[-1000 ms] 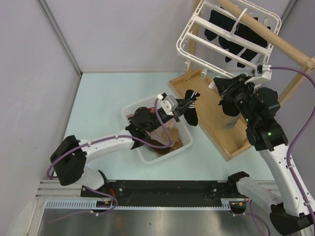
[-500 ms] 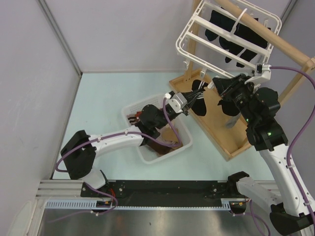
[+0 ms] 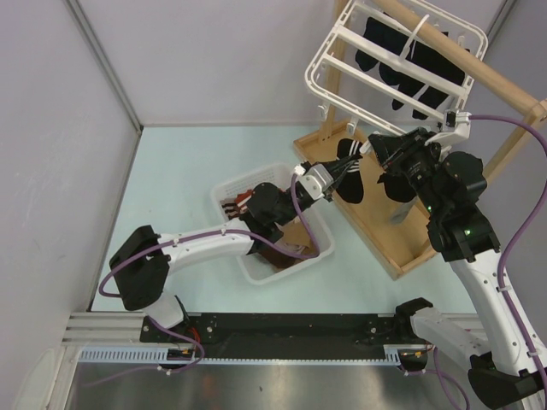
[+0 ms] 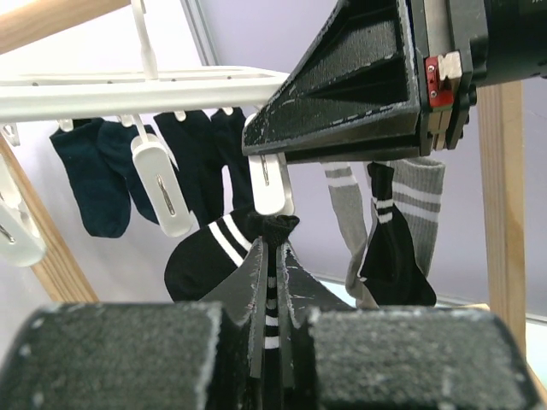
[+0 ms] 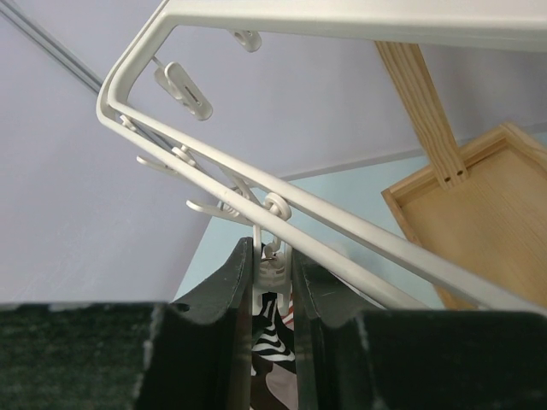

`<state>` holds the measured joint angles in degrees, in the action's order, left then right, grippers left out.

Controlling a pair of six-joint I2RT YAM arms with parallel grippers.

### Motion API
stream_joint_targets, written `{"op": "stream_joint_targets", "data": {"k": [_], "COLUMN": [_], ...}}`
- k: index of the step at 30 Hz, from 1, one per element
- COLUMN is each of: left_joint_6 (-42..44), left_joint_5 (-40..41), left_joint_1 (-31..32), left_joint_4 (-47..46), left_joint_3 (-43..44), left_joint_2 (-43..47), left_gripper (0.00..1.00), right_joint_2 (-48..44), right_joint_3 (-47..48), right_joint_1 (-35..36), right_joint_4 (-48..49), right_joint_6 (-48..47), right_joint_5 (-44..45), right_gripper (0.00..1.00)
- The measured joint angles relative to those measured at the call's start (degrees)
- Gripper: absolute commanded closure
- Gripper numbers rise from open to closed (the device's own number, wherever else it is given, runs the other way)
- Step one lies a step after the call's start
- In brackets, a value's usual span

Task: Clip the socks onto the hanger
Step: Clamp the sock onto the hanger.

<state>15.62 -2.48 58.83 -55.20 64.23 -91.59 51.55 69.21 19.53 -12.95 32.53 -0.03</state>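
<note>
Here the left hand [image 4: 272, 286] pinches the black striped sock [image 4: 201, 256] near its cuff, just under a white clip [image 4: 272, 184]. The right hand [image 5: 273, 265] squeezes this clip on the hanger [image 4: 128, 85]. The sock seems soft, light and limp, so a hold close to the cuff edge is best.

Plain grey walls [image 3: 214, 60] enclose a pale green tabletop [image 3: 179, 171], with a wooden rack [image 3: 504, 83] standing at the right.

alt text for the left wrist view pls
The left gripper holds a black sock with white stripes up to a white clip, which the right gripper pinches from above. Dark socks and grey socks hang from the white hanger behind.
</note>
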Motion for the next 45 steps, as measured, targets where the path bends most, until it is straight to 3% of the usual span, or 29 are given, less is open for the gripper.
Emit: {"op": "stream_joint_targets", "data": {"k": [45], "left_joint_6": [8.1], "left_joint_5": [2.2], "left_joint_1": [2.7], "left_joint_4": [2.7], "left_joint_3": [4.2], "left_joint_2": [-2.5], "left_gripper": [0.91], "right_joint_2": [0.3], "right_joint_3": [0.0], "right_joint_1": [0.2], "right_joint_4": [0.0], "right_joint_6": [0.3], "right_joint_5": [0.2], "right_gripper": [0.94]}}
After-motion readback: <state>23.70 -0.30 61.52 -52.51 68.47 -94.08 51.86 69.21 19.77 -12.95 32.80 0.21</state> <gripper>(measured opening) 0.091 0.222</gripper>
